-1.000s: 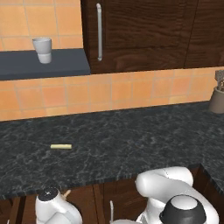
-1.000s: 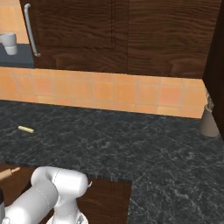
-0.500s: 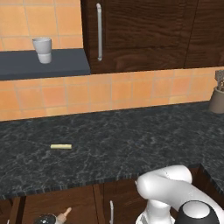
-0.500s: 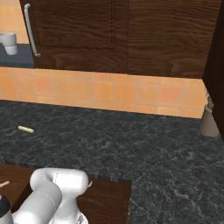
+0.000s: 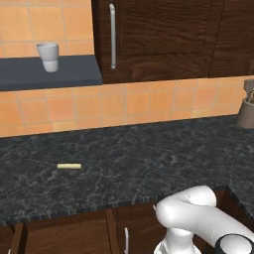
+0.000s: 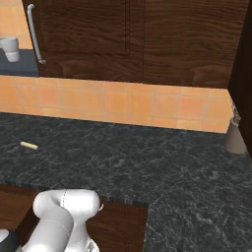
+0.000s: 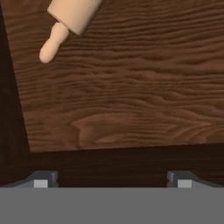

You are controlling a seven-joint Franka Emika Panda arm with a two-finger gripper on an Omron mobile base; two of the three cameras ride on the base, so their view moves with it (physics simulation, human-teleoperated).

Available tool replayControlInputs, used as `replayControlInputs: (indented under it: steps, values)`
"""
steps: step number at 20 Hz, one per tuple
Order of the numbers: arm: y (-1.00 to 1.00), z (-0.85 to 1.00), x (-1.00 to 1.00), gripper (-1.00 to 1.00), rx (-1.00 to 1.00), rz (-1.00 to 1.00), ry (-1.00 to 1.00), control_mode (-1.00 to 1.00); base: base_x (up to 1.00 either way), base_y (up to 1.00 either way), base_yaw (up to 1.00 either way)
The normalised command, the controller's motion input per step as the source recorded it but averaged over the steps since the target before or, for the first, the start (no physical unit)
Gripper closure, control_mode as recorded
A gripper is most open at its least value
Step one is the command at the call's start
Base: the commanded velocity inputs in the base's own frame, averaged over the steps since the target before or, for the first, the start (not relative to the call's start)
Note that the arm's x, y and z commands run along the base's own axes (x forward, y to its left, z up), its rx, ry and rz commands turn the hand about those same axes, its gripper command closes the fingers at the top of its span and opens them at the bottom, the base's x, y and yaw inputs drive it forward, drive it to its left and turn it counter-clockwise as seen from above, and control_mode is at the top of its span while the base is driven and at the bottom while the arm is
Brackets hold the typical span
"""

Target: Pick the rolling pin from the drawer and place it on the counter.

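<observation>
Since a moment ago your arm has drawn back, pulling the drawer (image 7: 131,96) further open, gripper (image 7: 111,179) spread wide and empty, ready for the rolling pin (image 7: 65,22).

Black veined counter (image 5: 149,163) carrying a short pale stick (image 5: 69,166); brown drawer (image 7: 131,100) floor carrying a tan rolling pin (image 7: 65,24).

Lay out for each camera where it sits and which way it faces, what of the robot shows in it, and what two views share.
Left base view: behind the arm's left, facing the counter and tiled wall; white arm lower right.
Right base view: behind its right, same way; arm lower left.
Hand view: on the hand, looking down into the drawer at the rolling pin; open gripper at the bottom.
Both base views share the yellow stick, cup and cabinet handle.
</observation>
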Motion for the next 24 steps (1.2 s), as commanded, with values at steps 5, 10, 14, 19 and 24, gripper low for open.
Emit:
replayControlInputs:
  steps: [5, 10, 14, 19, 24]
  values:
    - [-0.23, 0.37, 0.76, -1.0, 0.01, -0.17, -0.03, -1.0, 0.0, 0.0, 0.0]
    - [-0.4, 0.21, 1.0, -1.0, 0.03, -0.17, -0.02, -1.0, 0.0, 0.0, 0.0]
    - [-0.45, 0.03, 1.0, -1.0, 0.05, -0.17, 0.0, -1.0, 0.0, 0.0, 0.0]
    - [-0.09, -0.16, 0.49, -1.0, 0.01, -0.03, 0.0, -1.0, 0.0, 0.0, 0.0]
    - [0.1, -0.17, 0.38, -1.0, 0.0, 0.0, 0.03, -1.0, 0.0, 0.0, 0.0]
